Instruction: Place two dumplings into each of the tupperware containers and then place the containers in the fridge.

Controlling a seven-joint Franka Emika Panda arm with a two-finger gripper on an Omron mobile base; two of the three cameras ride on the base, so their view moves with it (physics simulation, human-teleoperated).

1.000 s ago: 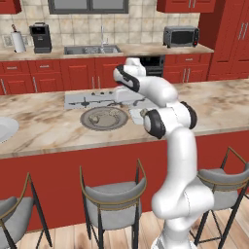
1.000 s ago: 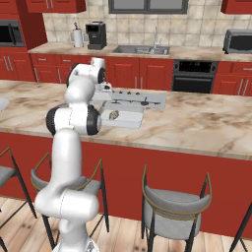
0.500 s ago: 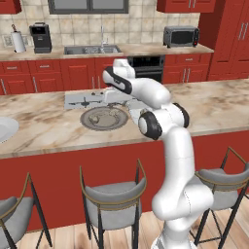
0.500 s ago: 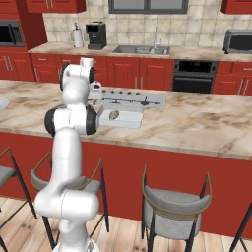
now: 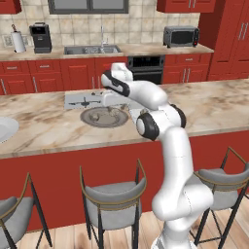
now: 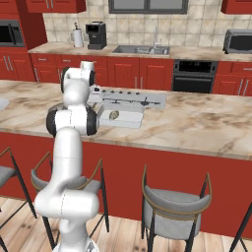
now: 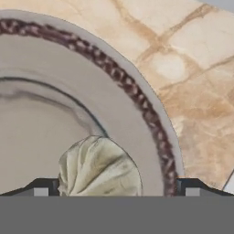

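**Jaws spread wide over a dumpling on the grey plate**

Bent forward from lower right in the left base view, elbow joint at frame centre, hand reaching left and down over the plate (image 5: 104,117). In the right base view, rising from lower left and folded over itself, wrist at upper left. Gripper (image 7: 113,188) pointed down at the plate's inner floor, jaws spread to their widest, one dark tip at each bottom corner of the hand view, nothing pinched. Between them, at bottom centre, a pleated pale dumpling (image 7: 99,168) lying on the plate, apart from both tips as far as can be told. Dark beaded rim curving from upper left to lower right of the hand view, marble beyond it at upper right.

One container (image 6: 121,118) on the tabletop (image 6: 197,123) just right of the arm in the right base view, a dumpling inside it. A grey cooktop with knobs just behind. Stools below the tabletop in front. Red cupboards, sink, oven, coffee machine and microwave along the back wall, window above.
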